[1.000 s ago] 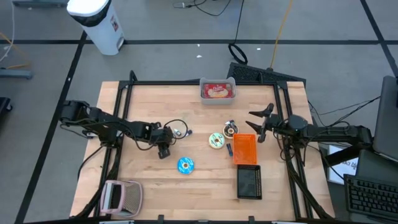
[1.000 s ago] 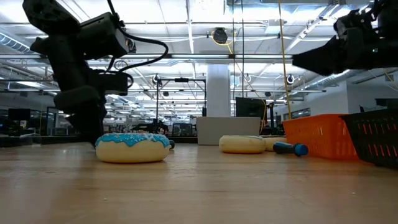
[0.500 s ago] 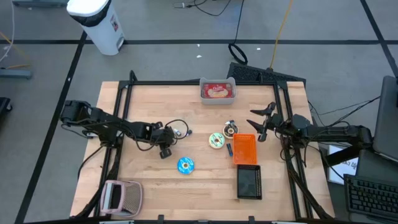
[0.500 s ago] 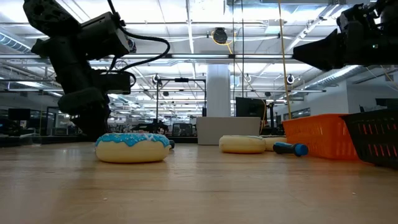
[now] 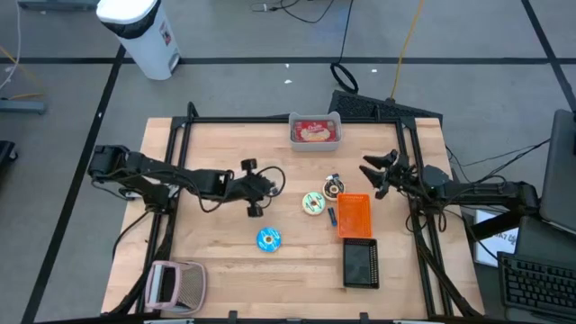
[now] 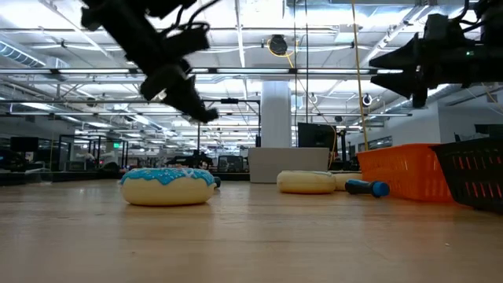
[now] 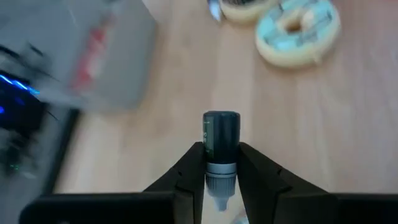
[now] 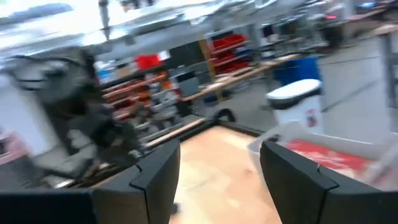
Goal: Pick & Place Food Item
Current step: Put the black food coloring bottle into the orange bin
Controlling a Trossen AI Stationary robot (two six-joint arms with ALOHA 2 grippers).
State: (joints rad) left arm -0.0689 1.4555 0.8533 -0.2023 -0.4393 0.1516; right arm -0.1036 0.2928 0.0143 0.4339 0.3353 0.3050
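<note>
left gripper (image 7: 221,163) clamps a bottle (image 7: 221,138), above the blue donut (image 5: 268,238) | right gripper (image 8: 214,163) agape over basket's (image 5: 354,216) far edge

Table (image 5: 216,261): centre of the high view, a frame along its edges.
Food tray (image 5: 316,130): at the far edge, middle.
Left gripper (image 5: 270,186): over the table's middle, left of the sprinkled doughnut, closed on a small bottle (image 7: 219,146).
Sprinkled doughnut (image 5: 313,203): just right of centre, touching nothing; a second doughnut (image 5: 332,188) close behind it to the right.
Iced doughnut (image 5: 268,238): nearer the front, below the left gripper.
Marker (image 5: 331,217): between sprinkled doughnut and basket.
Basket (image 5: 354,216): right of the marker; crate (image 5: 359,265) directly in front of it.
Right gripper (image 5: 379,171): above the basket's far right corner, jaws apart.
Folded stand (image 5: 175,284): front left corner.
Bin (image 5: 144,31): on the floor, beyond the far left corner.
</note>
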